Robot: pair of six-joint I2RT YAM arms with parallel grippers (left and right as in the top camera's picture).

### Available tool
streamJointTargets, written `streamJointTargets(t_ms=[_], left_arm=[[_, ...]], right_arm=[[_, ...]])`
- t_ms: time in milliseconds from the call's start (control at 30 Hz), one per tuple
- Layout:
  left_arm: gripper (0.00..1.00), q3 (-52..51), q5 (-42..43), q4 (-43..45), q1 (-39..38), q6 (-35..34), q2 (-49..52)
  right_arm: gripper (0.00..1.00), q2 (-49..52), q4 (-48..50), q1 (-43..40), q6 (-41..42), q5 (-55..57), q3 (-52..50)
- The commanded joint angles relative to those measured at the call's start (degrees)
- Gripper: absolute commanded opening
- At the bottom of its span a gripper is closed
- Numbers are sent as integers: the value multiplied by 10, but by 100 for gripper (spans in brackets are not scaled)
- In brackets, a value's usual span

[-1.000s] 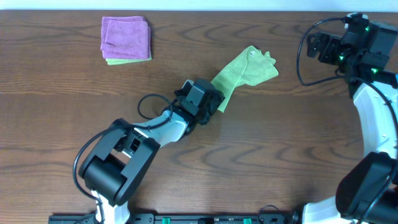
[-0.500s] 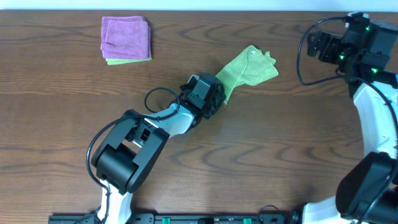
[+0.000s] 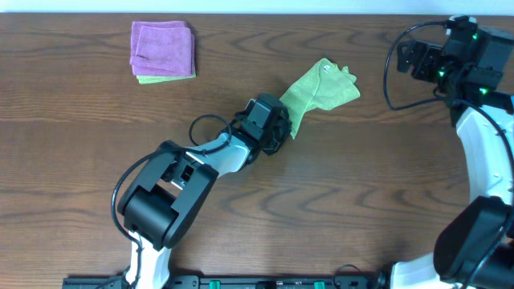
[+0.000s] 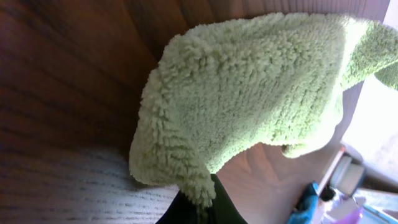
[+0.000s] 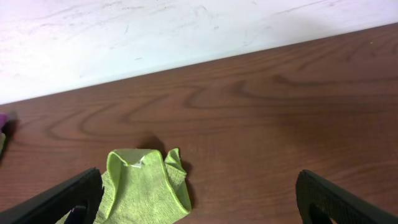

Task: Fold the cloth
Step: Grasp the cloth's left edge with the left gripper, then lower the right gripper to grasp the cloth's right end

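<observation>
The cloth [image 3: 321, 92] is seen crumpled well right of the folded purple cloth [image 3: 163, 50], with bare table [image 3: 361, 185] left open around it. Its near-left corner is pinched in the closed left gripper [image 3: 283, 128]; the right gripper [image 3: 411, 60], much farther right, is held spread wide, touching nothing.

- Cloth [image 4: 249, 99]: lime-green, thick fuzzy pile, fills about a third of the frame and lies on the wood, with only its pinched corner lifted a little.
- Its right side is sunlit and washed pale; the left side is in shade.
- Left gripper [image 4: 202, 206]: only a dark bit of finger shows at the bottom edge, pinched tight on the cloth's lowest fold.
- Table [image 4: 68, 81]: dark brown wood grain, shadowed on the left.
- Blurred clutter [image 4: 336, 199] in the lower right corner, blue and purple, too soft to identify.
</observation>
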Motion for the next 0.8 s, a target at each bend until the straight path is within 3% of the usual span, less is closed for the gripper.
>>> streamJointTargets(t_ms=[0, 167, 433, 533, 633, 767], left_arm=[[6, 4, 66, 3, 24, 0, -2], [6, 4, 166, -3, 63, 5, -28], [6, 4, 246, -62, 89, 30, -55], [6, 4, 288, -62, 90, 27, -55], [6, 4, 308, -62, 90, 26, -55], [6, 4, 316, -62, 91, 27, -55]], right_arm=[[99, 3, 1, 4, -2, 2, 5], [99, 46, 9, 26, 28, -55, 5], [99, 214, 167, 38, 219, -309, 19], [98, 261, 151, 44, 196, -361, 57], [98, 274, 96, 57, 146, -338, 97], [99, 274, 82, 78, 175, -334, 132]])
